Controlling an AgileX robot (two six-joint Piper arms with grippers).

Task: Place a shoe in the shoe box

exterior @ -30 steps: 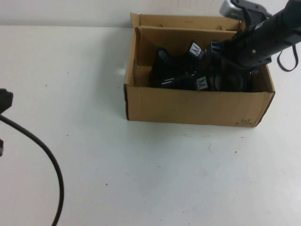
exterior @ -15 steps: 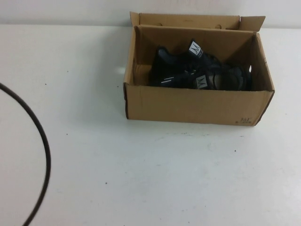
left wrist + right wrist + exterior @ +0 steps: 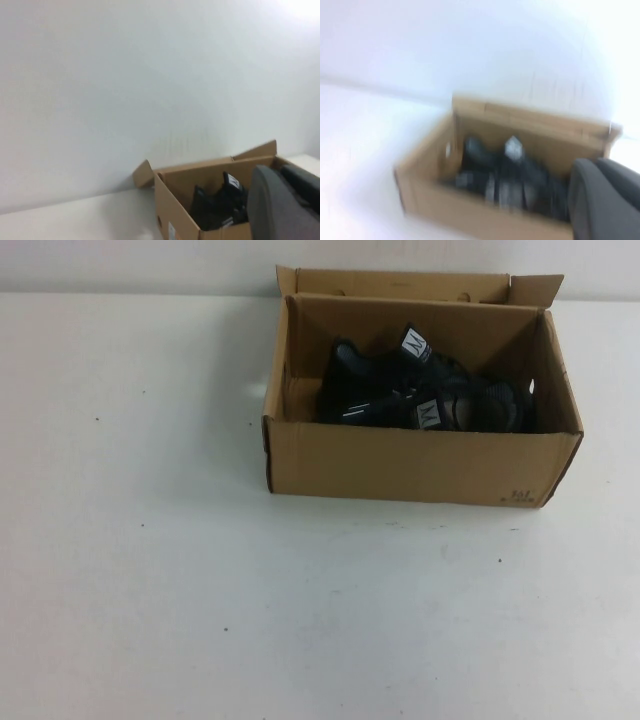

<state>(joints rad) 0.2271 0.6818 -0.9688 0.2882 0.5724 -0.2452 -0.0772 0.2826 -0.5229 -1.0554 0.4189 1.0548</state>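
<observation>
Left end effector, right end effector unseen; black shoes (image 3: pixel 425 398) inside cardboard box (image 3: pixel 410 462).

White surface (image 3: pixel 200 570), few small dark specks. Open cardboard shoe box (image 3: pixel 420 465) sits directly on it, toward one o'clock, near far edge. Black shoes (image 3: pixel 425 400) inside box.
</observation>
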